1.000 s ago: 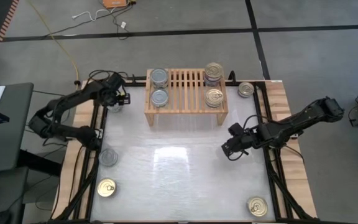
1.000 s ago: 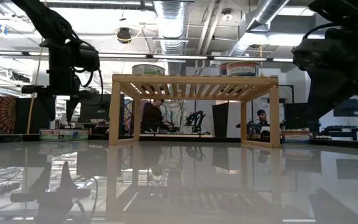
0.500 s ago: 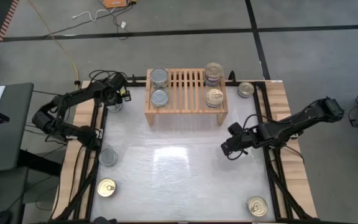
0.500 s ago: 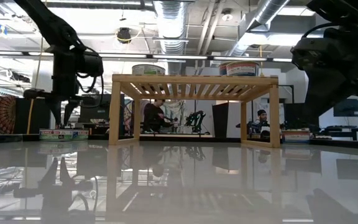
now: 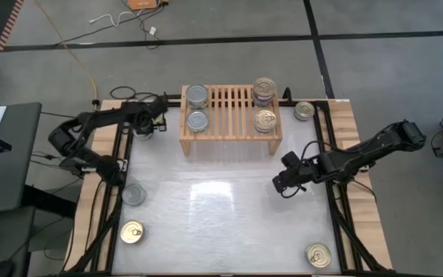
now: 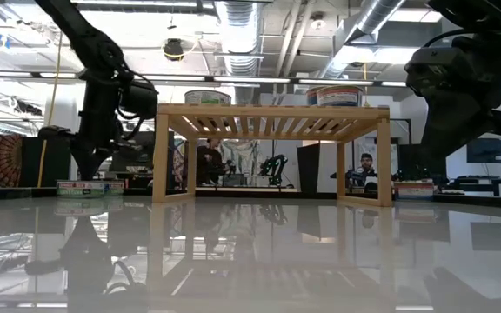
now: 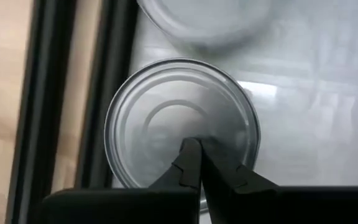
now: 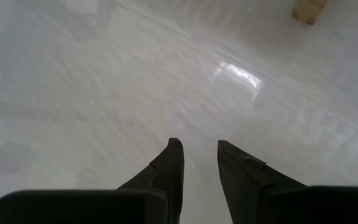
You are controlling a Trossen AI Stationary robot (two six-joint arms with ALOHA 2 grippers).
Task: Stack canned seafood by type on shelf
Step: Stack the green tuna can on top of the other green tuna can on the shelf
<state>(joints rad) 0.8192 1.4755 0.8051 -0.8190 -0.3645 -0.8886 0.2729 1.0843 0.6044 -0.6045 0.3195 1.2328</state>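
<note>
The shelf (image 5: 230,114) stands at the table's far middle. On its slats, two silver cans (image 5: 197,121) lie at its left end and gold-topped cans (image 5: 264,120) at its right end, the far one a stack (image 5: 264,88). By the table's far left edge my left gripper (image 7: 194,146) points down, shut, over the top of a silver can (image 7: 148,124) that stands on the table. My right gripper (image 8: 197,149) hangs open over bare table at the right (image 5: 283,185), nothing between its fingers. My left gripper has its shut fingertips (image 7: 190,152) over the middle of the silver can's top (image 7: 166,121), coming from above. The can stands flat on the table. I cannot tell whether the tips touch the lid.
Loose cans lie on the table: a silver one (image 5: 134,194) and a gold one (image 5: 131,232) near left, a gold one (image 5: 318,255) near right, and one (image 5: 304,111) right of the shelf. Another round shape (image 7: 197,18) lies just beyond the can under my left gripper.
My left gripper has swung toward the shelf's left leg and come down a little over the far-left can. My right arm has kept still.
</note>
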